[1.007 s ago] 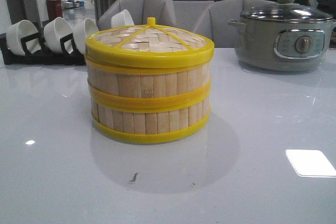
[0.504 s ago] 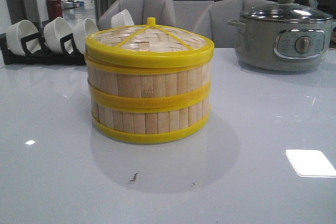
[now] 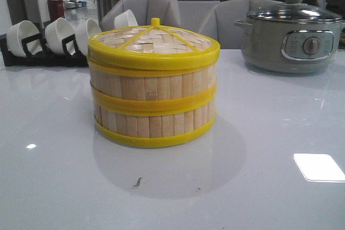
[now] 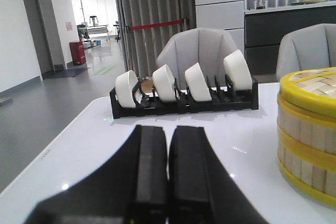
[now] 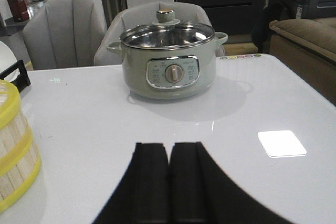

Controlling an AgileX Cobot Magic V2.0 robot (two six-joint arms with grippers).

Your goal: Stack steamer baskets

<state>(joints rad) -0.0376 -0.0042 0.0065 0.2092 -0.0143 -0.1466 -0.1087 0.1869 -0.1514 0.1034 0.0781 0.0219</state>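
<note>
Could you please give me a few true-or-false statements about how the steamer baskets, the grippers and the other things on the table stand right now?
1. The two steamer baskets stand stacked, one on the other, with a woven lid on top. True.
2. The left gripper is clamped on the stack. False: its fingers are closed together on nothing, apart from the baskets.
3. The grey electric pot has its glass lid on. True.
4. The right gripper is wide open. False: its fingers are shut against each other, holding nothing.
5. The white bowls lie loose on the table. False: they stand on edge in a black rack.
</note>
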